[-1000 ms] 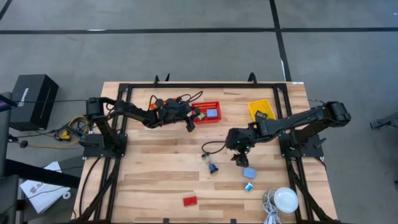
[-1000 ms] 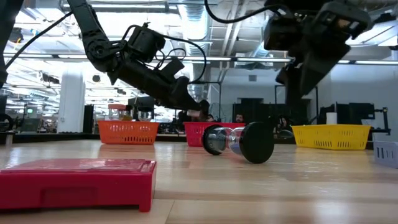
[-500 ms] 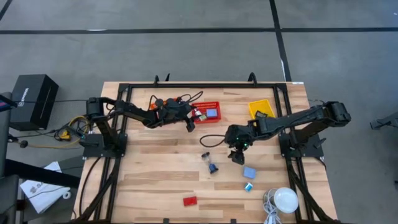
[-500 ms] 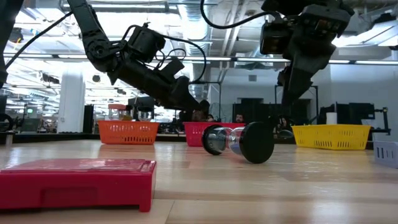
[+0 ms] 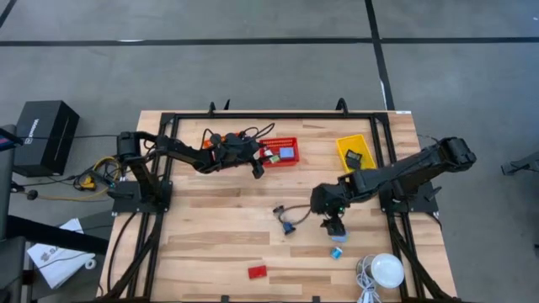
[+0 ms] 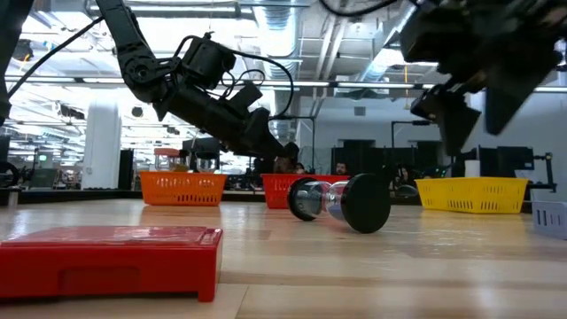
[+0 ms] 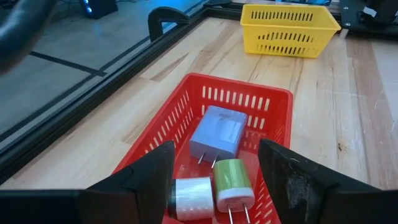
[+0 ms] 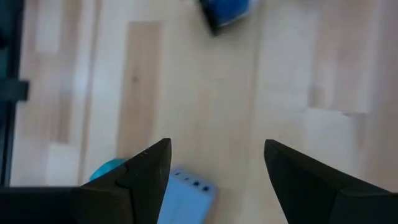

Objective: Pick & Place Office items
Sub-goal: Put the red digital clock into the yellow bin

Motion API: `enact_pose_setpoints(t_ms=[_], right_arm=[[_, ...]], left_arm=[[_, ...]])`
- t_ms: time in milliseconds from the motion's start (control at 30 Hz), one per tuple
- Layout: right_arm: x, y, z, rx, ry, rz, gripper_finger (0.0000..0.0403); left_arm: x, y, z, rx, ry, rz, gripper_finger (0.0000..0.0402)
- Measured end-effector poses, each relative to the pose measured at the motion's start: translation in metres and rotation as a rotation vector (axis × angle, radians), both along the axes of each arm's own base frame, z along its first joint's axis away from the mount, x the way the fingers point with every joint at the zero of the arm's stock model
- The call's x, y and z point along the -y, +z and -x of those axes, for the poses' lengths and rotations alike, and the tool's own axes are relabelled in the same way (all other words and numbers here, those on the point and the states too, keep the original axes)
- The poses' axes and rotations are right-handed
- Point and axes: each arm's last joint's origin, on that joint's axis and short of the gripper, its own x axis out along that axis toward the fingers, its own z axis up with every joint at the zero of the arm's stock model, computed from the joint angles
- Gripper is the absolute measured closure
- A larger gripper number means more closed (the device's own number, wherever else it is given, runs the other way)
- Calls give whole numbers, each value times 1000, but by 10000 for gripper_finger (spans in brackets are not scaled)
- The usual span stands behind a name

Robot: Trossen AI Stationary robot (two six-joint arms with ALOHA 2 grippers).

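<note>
Moved: right gripper (image 5: pixel 333 225) swings from table centre down over blue block (image 8: pixel 183 190), fingers spread, empty.
Left gripper (image 7: pixel 214 180): open above red basket (image 7: pixel 273 106).
Done: three items binned there.
Left: red rectangle (image 5: pixel 257 271), cylinder (image 6: pixel 341 202).

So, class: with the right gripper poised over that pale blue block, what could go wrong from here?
1. The right gripper is open above the pale blue block, which sits toward one finger rather than centred; closing may nudge it aside.
2. A small blue item lies close by and could get knocked.
3. The left gripper waits open over the red basket; the white and green plugs there might be disturbed.
</note>
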Motion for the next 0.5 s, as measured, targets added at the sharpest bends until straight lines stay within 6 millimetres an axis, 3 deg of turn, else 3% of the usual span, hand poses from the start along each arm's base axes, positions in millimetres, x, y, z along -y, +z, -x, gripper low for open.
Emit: enact_pose_setpoints(t_ms=[133, 300, 500], right_arm=[[-14, 0, 4, 21, 101, 15, 154], [-26, 7, -6, 199, 221, 13, 154], [-29, 15, -16, 334, 215, -17, 154]], left_arm=[[0, 0, 0, 0, 0, 0, 176], [5, 2, -2, 24, -73, 19, 184], [37, 29, -6, 118, -197, 15, 192]])
